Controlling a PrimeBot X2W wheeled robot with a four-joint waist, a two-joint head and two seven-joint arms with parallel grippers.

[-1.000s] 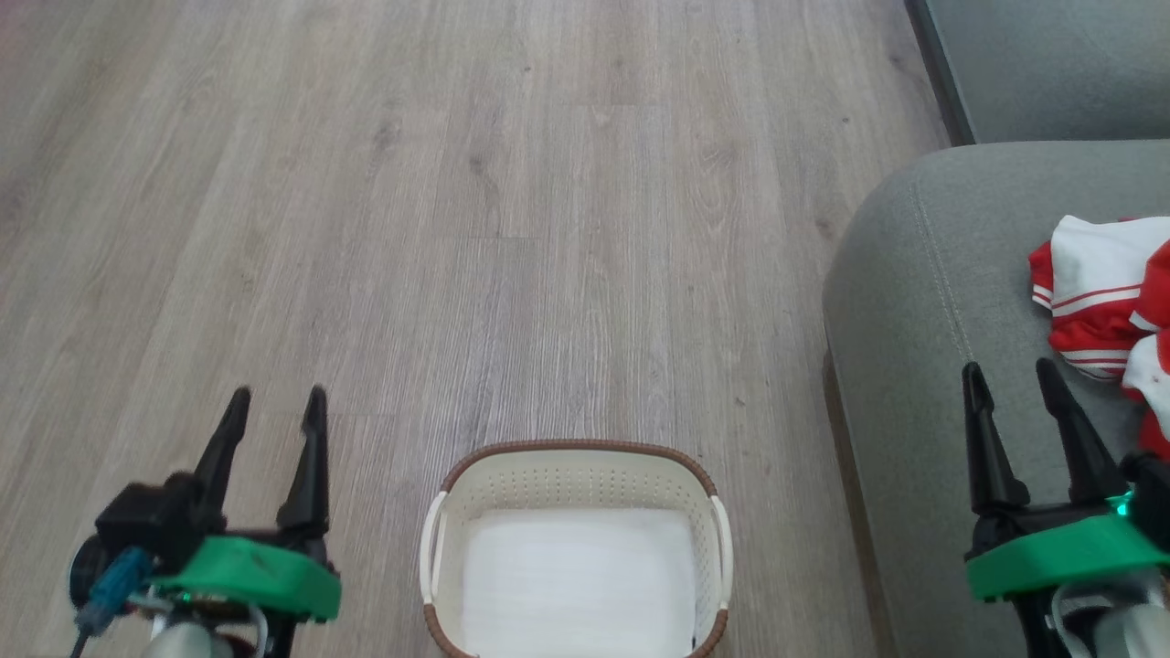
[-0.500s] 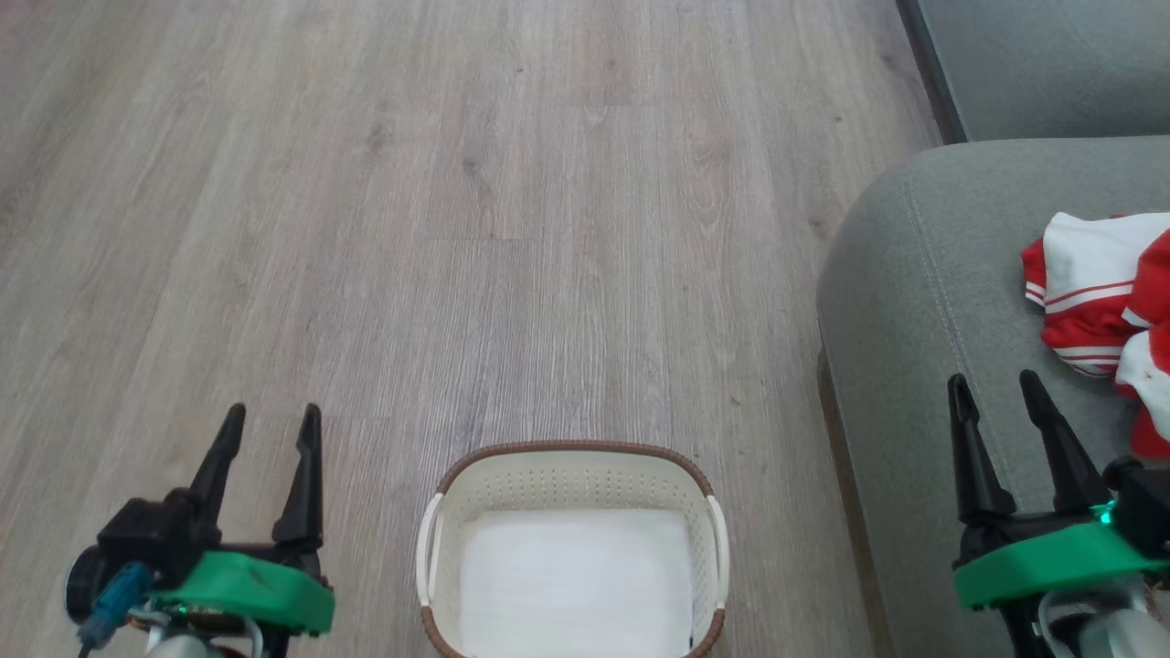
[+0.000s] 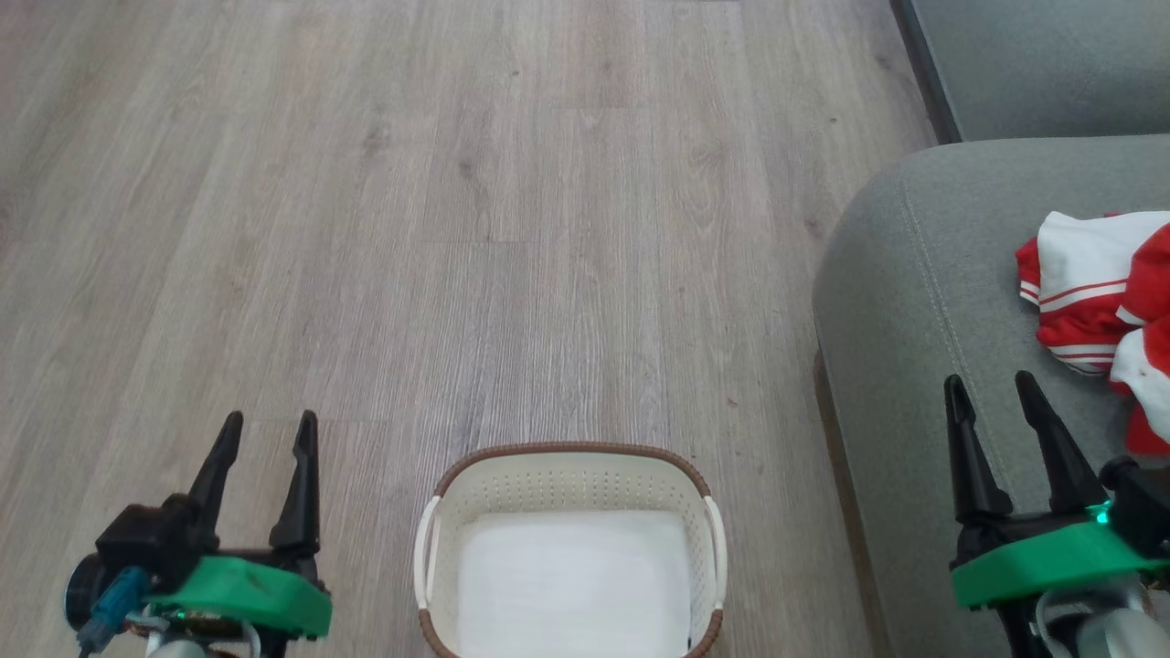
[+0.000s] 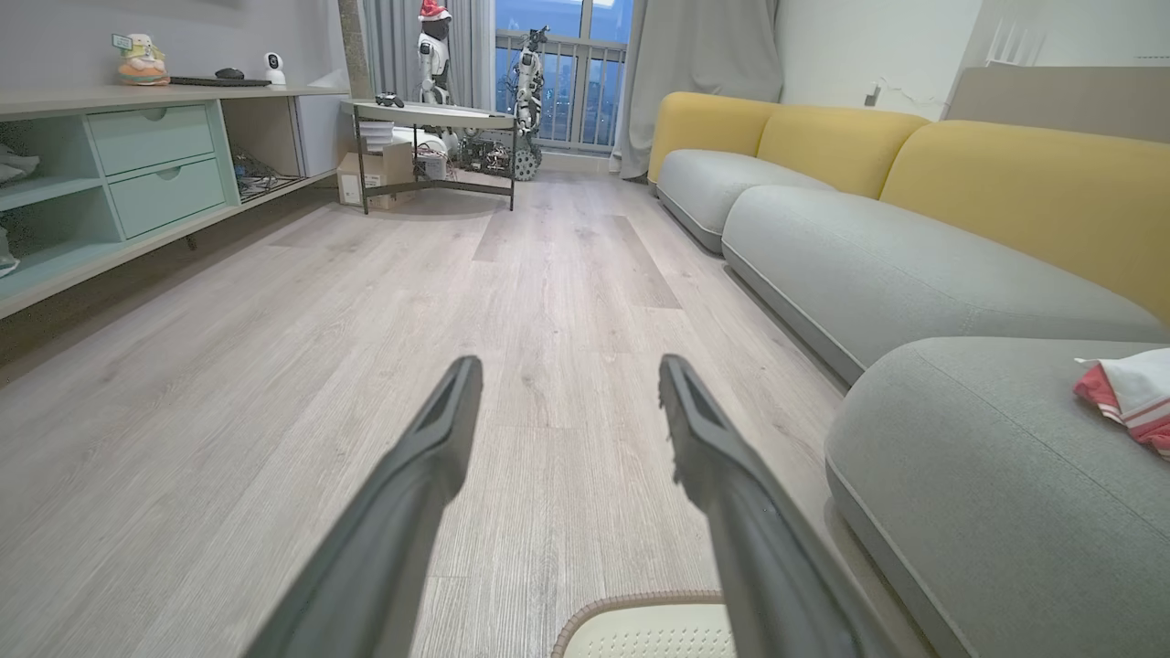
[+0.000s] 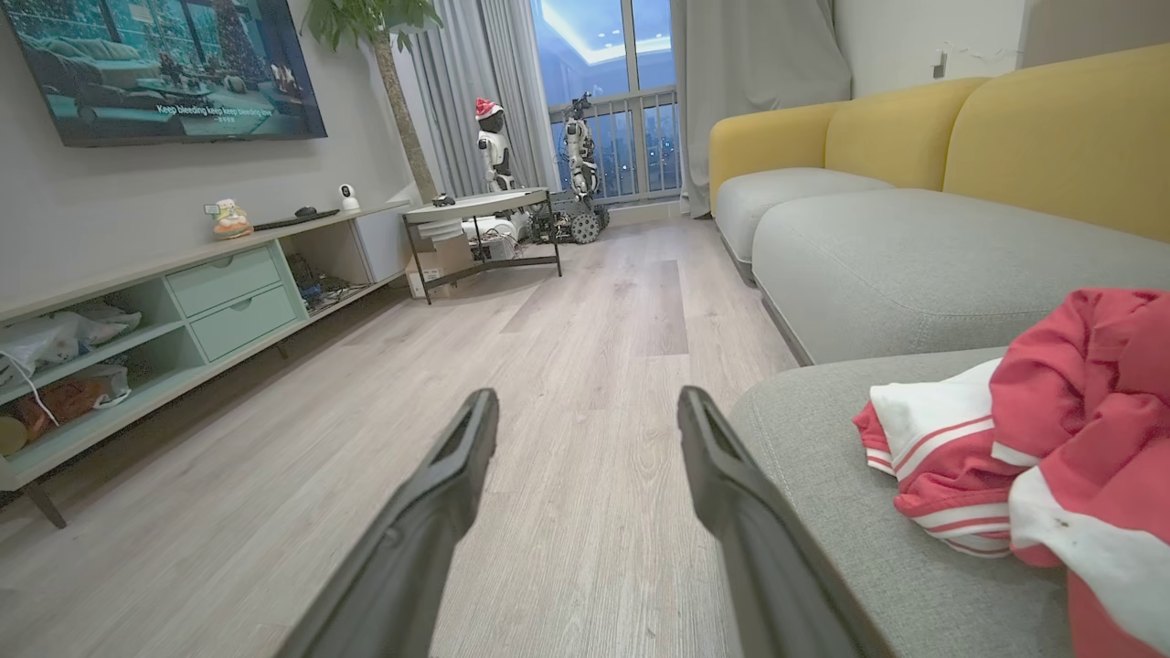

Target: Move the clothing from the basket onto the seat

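My view has shifted slightly; nothing else moved. The clothing [image 3: 1083, 306] lies on the seat [image 3: 914, 274]; the basket [image 3: 567, 480] holds only a white sheet [image 3: 571, 585]. My jaws, left and right, stand apart, empty: not done, I judge.

The clothing [image 3: 1092, 311] is seen heaped on the seat [image 3: 914, 302]. The basket [image 3: 571, 457] is set on the floor [image 3: 457, 228], lined by a white sheet [image 3: 571, 585], flanked by the open left gripper [image 3: 267, 429] and right gripper [image 3: 990, 388].
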